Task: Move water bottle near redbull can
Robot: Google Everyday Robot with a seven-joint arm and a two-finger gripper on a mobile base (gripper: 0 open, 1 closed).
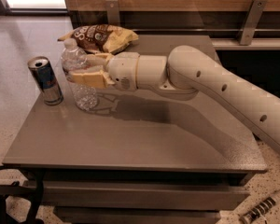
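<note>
Though near edge (pixel 22 125), gripper (pixel 82 67) around bottle (pixel 85 95)

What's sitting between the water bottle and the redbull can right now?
Nothing: the camera view shows only a narrow strip of bare table between the water bottle and the redbull can. The pincer is clamped around the bottle's middle.

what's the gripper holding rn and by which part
The gripper holds the water bottle around its middle, with fingers on either side of the body. The bottle stands upright beside the redbull can.
</note>
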